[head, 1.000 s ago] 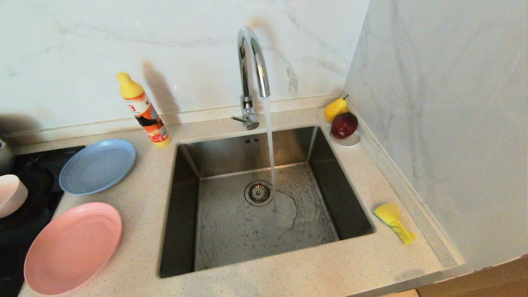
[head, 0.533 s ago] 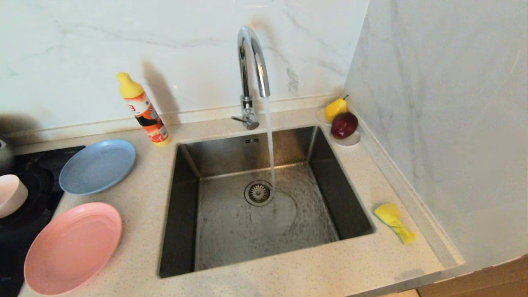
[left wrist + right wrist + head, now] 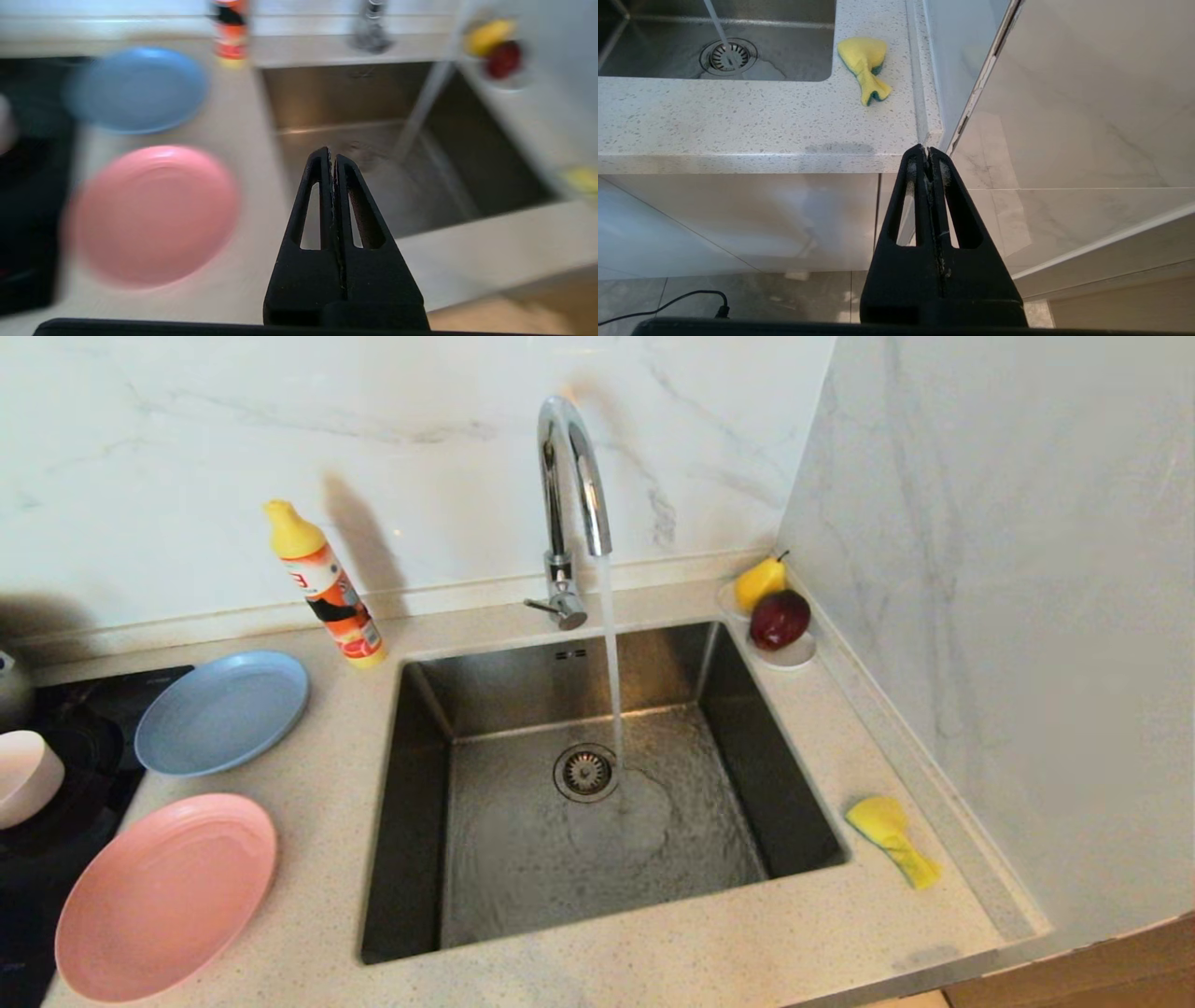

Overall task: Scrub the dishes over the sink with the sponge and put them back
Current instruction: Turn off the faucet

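Across the middle of my head view sits the steel sink [image 3: 523, 859], sunk into the speckled surface [image 3: 803, 933], with its round drain [image 3: 585, 772] in the basin floor and a stream of water [image 3: 609, 653] falling from the curved tap [image 3: 569, 504] just beside that drain. Left of the sink I see the pink plate [image 3: 166, 896] near the front edge and the blue-grey plate [image 3: 222, 711] behind it, the two apart from each other. Further left, a pale bowl [image 3: 26, 777] rests on a black hob [image 3: 65, 784], cut off by the edge of the picture. An orange bottle with a yellow cap [image 3: 327, 590] stands upright near the back wall between the blue-grey plate and the tap. In the far right corner a small white saucer [image 3: 790, 658] carries a yellow pear [image 3: 758, 582] and a dark red fruit [image 3: 780, 619]. The sponge [image 3: 892, 840] lies twisted on the surface right of the sink, close to the side wall. My left gripper [image 3: 333, 156] hangs high up, short of the sink, fingers pressed together and empty. My right gripper [image 3: 927, 153] sits lower, out past the front edge of the surface, fingers together too, holding nothing.
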Motion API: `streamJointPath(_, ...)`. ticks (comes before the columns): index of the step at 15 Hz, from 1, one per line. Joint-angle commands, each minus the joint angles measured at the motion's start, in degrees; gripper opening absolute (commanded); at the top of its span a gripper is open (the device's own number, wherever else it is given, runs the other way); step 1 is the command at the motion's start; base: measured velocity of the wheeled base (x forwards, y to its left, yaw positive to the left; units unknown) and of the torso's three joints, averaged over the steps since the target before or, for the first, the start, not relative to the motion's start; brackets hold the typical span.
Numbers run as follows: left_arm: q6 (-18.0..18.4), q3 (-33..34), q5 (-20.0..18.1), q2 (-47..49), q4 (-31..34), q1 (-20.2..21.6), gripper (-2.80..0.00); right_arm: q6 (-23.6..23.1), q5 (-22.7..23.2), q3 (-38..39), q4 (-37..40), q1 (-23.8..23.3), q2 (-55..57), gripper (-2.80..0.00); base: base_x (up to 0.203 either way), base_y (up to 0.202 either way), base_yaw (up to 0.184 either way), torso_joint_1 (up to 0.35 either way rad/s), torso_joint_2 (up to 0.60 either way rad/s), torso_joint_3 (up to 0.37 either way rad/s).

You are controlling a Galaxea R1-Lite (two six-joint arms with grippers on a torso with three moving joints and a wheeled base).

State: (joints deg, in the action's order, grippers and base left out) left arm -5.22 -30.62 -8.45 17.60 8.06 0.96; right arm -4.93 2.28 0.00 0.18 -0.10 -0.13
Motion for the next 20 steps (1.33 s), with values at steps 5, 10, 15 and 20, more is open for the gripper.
streamJointPath(5,-5.1,-20.1,-19.7,45.5,1.7,0.0,-2.8,0.0,0.0,0.0,0.0,0.0,0.0,-2.8,0.0,0.0,0.0,0.0,0.0,0.0)
streamJointPath(10,-8.0,-27.1,-29.7,68.7,-10.3,-1.5,-2.8,0.0,0.0,0.0,0.0,0.1,0.0,-2.8,0.0,0.0,0.0,0.0,0.0,0.0)
streamJointPath(15,-17.6,-28.5,-31.2,85.3,-35.7,-5.3,-2.8,0.0,0.0,0.0,0.0,0.0,0.0,-2.8,0.0,0.0,0.0,0.0,0.0,0.0)
streamJointPath(20,-24.2,-31.0,-30.6,93.3,-45.8,-10.2,-2.8,0.0,0.0,0.0,0.0,0.0,0.0,-2.8,0.0,0.0,0.0,0.0,0.0,0.0)
